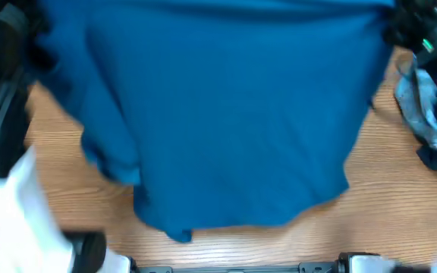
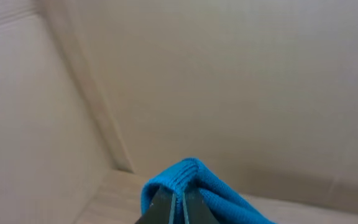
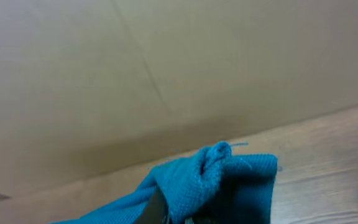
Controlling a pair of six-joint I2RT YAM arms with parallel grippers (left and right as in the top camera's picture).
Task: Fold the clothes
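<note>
Blue shirt (image 1: pixel 226 114) is hanging spread wide above the worktop (image 1: pixel 385 189), lifted close under the overhead camera. Left fingers (image 2: pixel 165 210) and right fingers (image 3: pixel 156 206) are each clamping closed on a bunched edge. Best now: holding both edges level and taut while lowering it flat.

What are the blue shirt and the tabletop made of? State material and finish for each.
Blue shirt: soft knit fabric, likely cotton or a blend, matte; it drapes in loose folds, with fine ribbing at its pinched edge. Tabletop: light brown wood or wood-look laminate, smooth; grain lines show, but which one is unclear.
</note>
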